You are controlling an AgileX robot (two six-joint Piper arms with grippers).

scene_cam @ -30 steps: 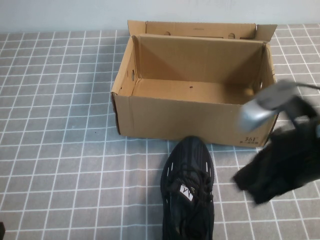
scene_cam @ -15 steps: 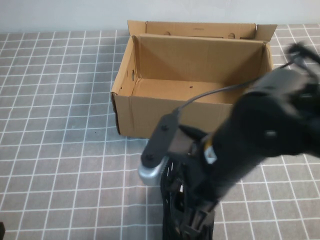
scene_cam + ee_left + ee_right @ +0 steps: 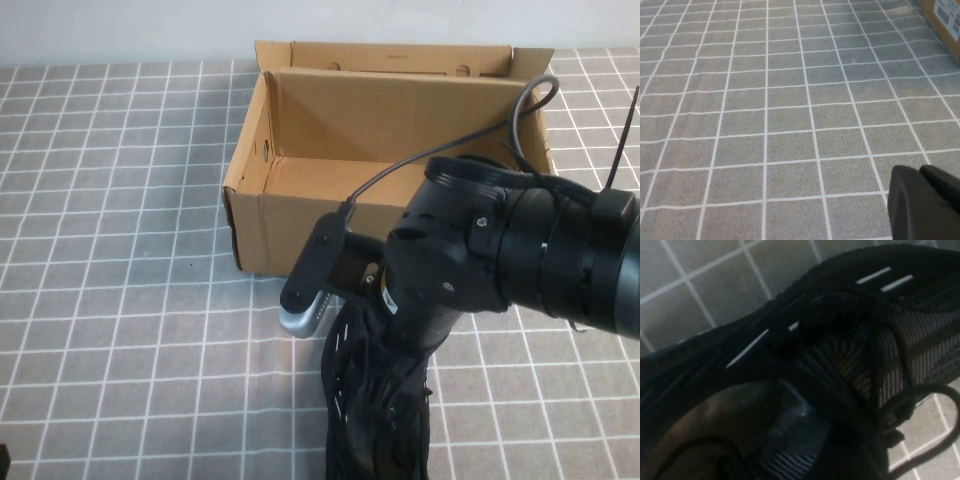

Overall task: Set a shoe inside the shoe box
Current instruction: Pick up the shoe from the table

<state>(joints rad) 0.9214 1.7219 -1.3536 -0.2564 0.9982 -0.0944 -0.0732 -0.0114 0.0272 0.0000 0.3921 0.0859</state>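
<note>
Here the right gripper (image 3: 385, 400) hangs low over the black shoe (image 3: 840, 365), which lies on the table (image 3: 120, 300) just before the open box (image 3: 300, 230). Whether its fingers are open, I cannot tell. The left gripper (image 3: 925, 202) sits at the table's near left edge, fingers together.

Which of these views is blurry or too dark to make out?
Right wrist view: dim and soft, the shoe fills it at close range, right pincer unseen. High view: evenly lit, box sharp, the right arm hides most of the shoe. Left wrist view: clear, left pincer a dark blur over the table.
</note>
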